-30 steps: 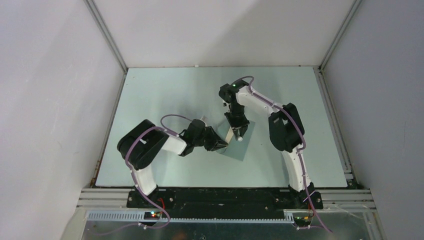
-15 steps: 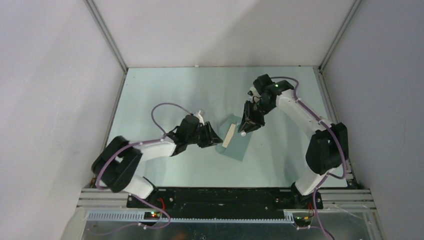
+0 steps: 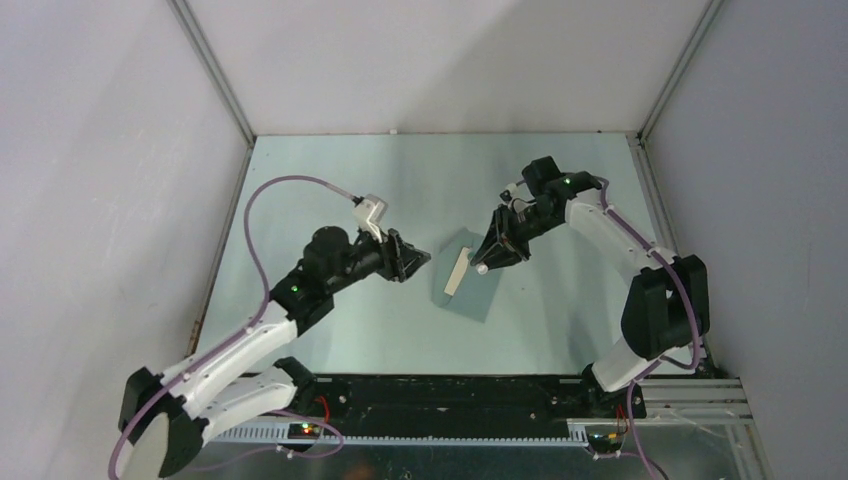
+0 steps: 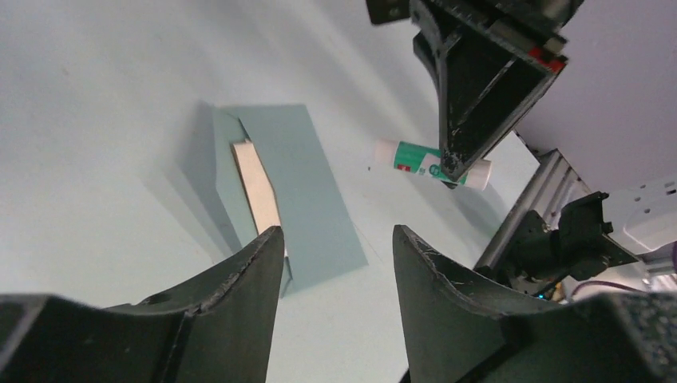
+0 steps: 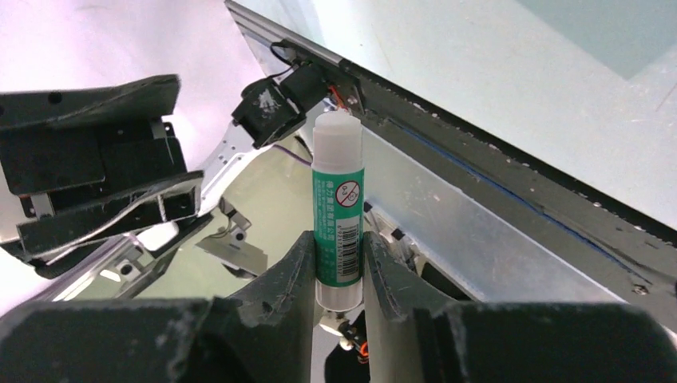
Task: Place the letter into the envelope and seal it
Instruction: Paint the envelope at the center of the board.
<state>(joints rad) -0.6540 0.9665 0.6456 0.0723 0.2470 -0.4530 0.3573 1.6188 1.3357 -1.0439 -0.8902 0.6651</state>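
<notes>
right end effector (image 5: 338,259) clamped on glue stick (image 5: 338,207), held above envelope's right edge | left end effector (image 4: 335,247) fingers wide apart, empty, hovering just left of envelope | envelope (image 3: 482,285) flat mid-tabletop (image 3: 330,180) | letter (image 3: 456,270) showing as tan strip along envelope's left edge

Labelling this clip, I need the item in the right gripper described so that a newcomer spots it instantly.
On the pale green table, find the teal-grey envelope at the middle, with a tan letter. Close by, the right gripper pinches a glue stick. It is the only round thing: a white tube with a green label, against flat paper.
</notes>
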